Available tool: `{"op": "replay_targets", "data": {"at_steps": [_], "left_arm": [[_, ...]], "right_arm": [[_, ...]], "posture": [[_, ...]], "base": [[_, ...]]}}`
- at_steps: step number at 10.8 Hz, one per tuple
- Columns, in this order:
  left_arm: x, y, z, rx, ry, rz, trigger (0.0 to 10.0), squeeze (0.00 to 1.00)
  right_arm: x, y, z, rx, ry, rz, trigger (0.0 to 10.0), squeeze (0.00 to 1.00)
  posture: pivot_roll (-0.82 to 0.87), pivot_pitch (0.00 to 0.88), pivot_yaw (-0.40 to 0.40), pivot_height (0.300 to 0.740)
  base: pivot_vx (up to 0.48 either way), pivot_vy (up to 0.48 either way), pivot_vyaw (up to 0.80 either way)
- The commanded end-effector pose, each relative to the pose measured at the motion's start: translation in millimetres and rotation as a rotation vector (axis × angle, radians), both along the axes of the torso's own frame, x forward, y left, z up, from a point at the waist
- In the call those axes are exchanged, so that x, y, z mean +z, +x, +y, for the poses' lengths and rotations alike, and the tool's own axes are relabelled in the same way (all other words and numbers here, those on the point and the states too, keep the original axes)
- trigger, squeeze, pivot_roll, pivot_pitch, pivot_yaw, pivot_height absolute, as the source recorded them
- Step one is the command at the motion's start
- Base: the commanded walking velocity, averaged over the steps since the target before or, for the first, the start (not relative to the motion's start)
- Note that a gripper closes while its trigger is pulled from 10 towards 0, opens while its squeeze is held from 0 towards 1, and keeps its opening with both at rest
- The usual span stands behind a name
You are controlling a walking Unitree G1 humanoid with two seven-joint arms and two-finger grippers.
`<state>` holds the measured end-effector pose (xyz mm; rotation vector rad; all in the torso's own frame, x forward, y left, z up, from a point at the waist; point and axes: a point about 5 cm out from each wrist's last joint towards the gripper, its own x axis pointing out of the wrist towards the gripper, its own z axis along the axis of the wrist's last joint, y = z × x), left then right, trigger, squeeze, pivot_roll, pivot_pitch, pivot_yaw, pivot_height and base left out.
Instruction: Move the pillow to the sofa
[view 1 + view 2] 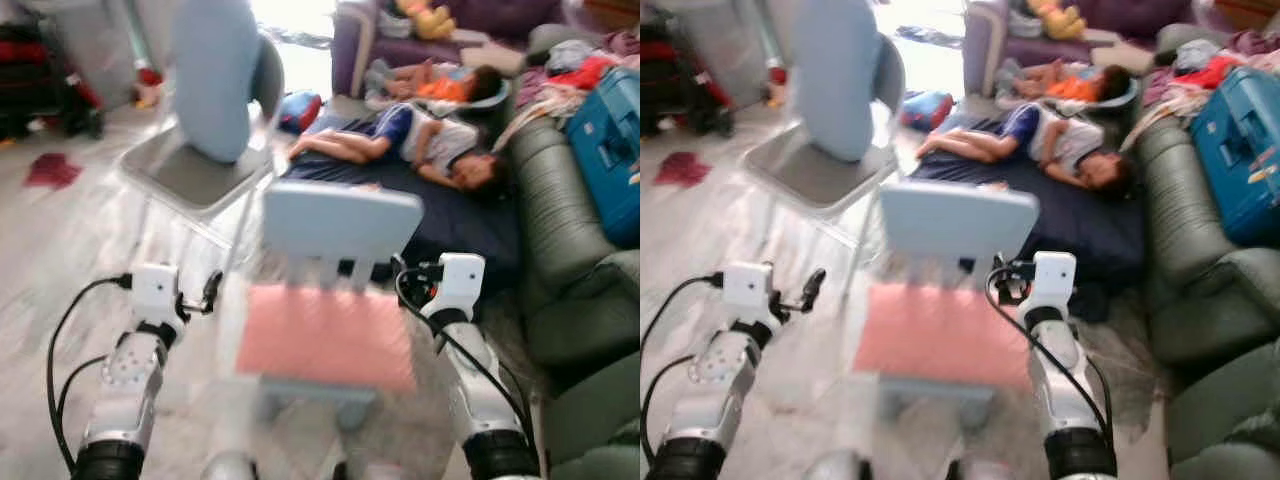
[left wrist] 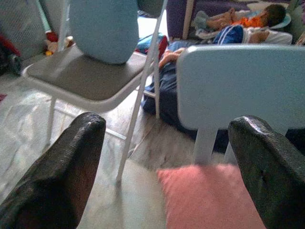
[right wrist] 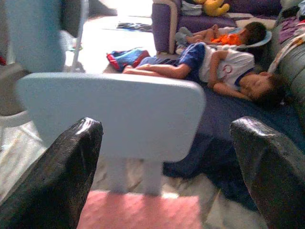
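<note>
Both two-fingered black grippers, left gripper [image 1: 208, 293] and right gripper [image 1: 1002, 280], gape empty either side of the flat pink pillow [image 1: 328, 336] on the small pale-blue chair [image 1: 342, 222]; a careless grab could tip it.

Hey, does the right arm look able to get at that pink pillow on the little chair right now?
Probably yes. The right gripper hangs open beside the pink pillow on the small blue chair, with nothing between them.
</note>
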<state>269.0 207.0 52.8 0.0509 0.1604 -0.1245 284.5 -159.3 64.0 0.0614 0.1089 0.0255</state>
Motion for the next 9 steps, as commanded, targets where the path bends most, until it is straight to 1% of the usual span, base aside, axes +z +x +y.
{"op": "replay_targets", "data": {"at_steps": [1, 4, 5, 8, 9], "left_arm": [[-5.6, -2.3, -5.5, -0.004, -0.013, 0.023, 10.0, 0.0], [-8.1, -2.5, -4.4, 0.005, 0.0, 0.034, 10.0, 0.0], [-7.8, -2.3, -4.2, 0.009, -0.001, 0.032, 10.0, 0.0], [-6.2, -0.3, -1.0, 0.017, 0.005, 0.028, 10.0, 0.0], [-5.6, 0.1, 1.8, 0.027, 0.012, 0.025, 10.0, 0.0]], "right_arm": [[-2.5, -2.4, -13.0, -0.037, -0.015, 0.017, 10.0, 0.0], [-4.2, -2.5, -14.1, -0.036, -0.025, 0.026, 10.0, 0.0], [-5.0, -2.5, -13.7, -0.037, -0.025, 0.034, 10.0, 0.0], [-5.4, -1.1, -13.8, -0.04, -0.025, 0.037, 10.0, 0.0], [-5.2, -1.1, -13.7, -0.039, -0.025, 0.035, 10.0, 0.0]], "posture": [[0.04, 0.071, -0.083, 0.74], [0.04, 0.073, -0.088, 0.74], [0.04, 0.071, -0.089, 0.74], [0.05, 0.072, -0.089, 0.74], [0.05, 0.073, -0.089, 0.74]], "base": [[0.0, 0.0, 0.0], [0.0, 0.0, 0.0], [0.0, 0.0, -0.51], [0.0, 0.0, -0.8], [0.0, 0.0, 0.0]]}}
